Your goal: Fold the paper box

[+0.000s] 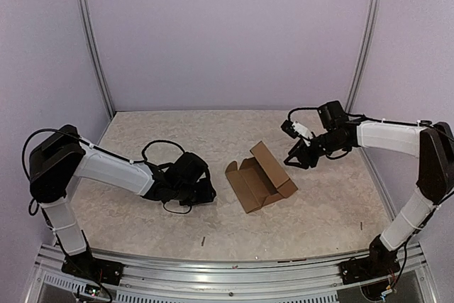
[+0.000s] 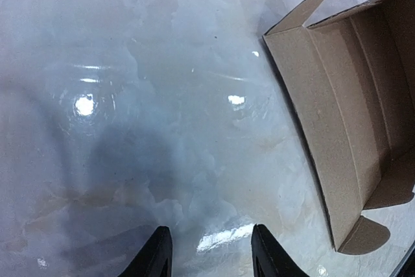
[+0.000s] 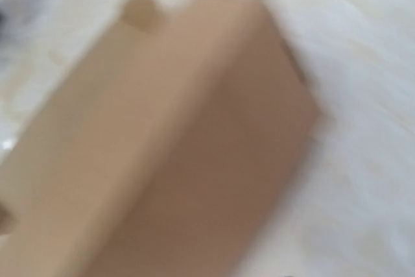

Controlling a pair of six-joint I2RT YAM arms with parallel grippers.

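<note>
The paper box (image 1: pixel 259 177) is a brown cardboard tray lying mid-table, its lid flap raised at the far side. Seen from the left wrist, the paper box (image 2: pixel 343 115) lies at the right with its walls up and rounded tabs showing. My left gripper (image 1: pixel 207 191) rests low on the table just left of the box, and the left gripper (image 2: pixel 211 254) is open with only bare table between its fingers. My right gripper (image 1: pixel 296 160) hovers by the lid's right edge with its fingers spread and nothing visibly between them. The right wrist view is blurred and filled by the paper box (image 3: pixel 181 141); no fingers show there.
The pale marbled table (image 1: pixel 142 232) is enclosed by lilac walls with metal posts (image 1: pixel 92 40). A black cable (image 1: pixel 162 145) loops over the left arm. Small dark specks (image 1: pixel 202 240) lie near the front edge.
</note>
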